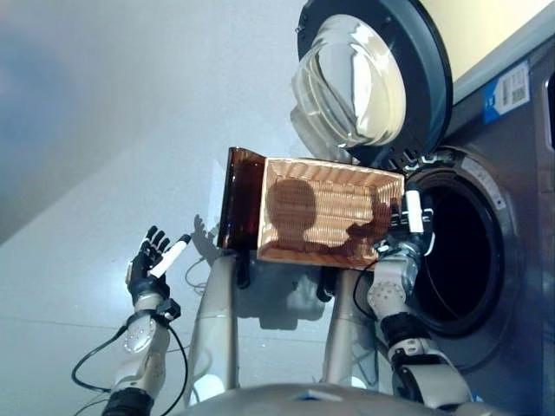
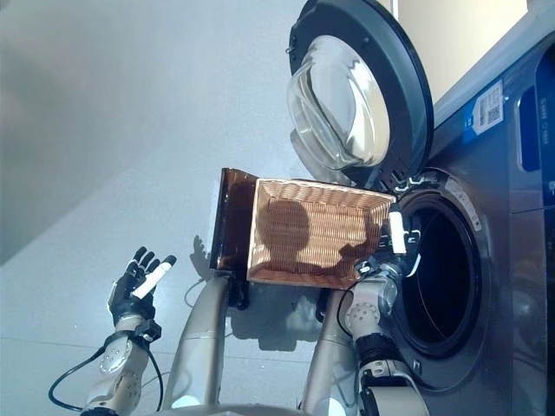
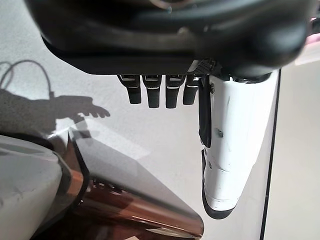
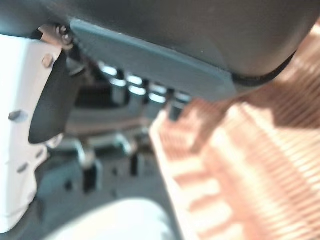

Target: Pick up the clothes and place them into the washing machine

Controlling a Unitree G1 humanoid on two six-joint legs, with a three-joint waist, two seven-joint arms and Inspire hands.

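The washing machine [image 1: 512, 260] stands at the right of the scene, a dark grey front-loader with its round door [image 1: 373, 82] swung wide open toward the far side, the clear bowl-shaped glass of the door catching the light, and the drum opening [image 1: 455, 260] showing only as a dark hole. Just left of that opening sits a ribbed, copper-brown basket [image 1: 325, 221], its box-like body woven and opaque with a darker brown side panel on its left, standing over the light grey floor [image 1: 78, 173]. No clothes can be made out anywhere: the inside of the drum is too dark to read and the basket's contents cannot be told from its ribbed surface, which carries only shadows. The right hand [image 1: 406, 227] is raised at the basket's right edge, right in front of the drum opening, its white-covered thumb pointing up; its own wrist view shows its fingers [image 4: 150, 95] blurred against the ribbed basket wall, and they are open, not gripping that wall. The left hand [image 1: 152, 260] is held up well apart from the basket, at the near left over the bare floor, its fingers [image 3: 155, 90] straight and relaxed, the thumb out, holding nothing.
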